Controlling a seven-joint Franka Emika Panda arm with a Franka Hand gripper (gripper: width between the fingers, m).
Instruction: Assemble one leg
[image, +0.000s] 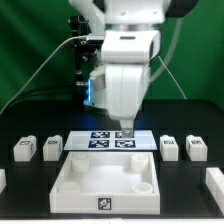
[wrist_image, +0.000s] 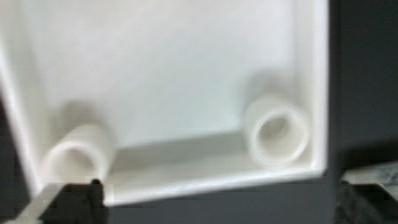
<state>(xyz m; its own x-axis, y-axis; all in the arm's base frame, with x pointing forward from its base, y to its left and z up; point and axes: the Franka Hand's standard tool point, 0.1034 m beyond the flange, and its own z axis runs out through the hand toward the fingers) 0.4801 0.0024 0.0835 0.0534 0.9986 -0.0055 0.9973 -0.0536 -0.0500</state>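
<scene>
Big white tray (image: 105, 185) sits at the counter's (image: 30, 205) near edge, the gripper (image: 127, 131) hangs open and empty over its back rim, and the leg (image: 170, 147) stands untouched toward the counter's edge on the exterior view's right, looking light, hard and smooth, best pinched on flat sides.

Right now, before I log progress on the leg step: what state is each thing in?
pincer: open, empty, held above the table
legs: four, loose on the table, none fitted
tray-like piece: lying flat, visible sockets empty
marker board: flat on the table
</scene>
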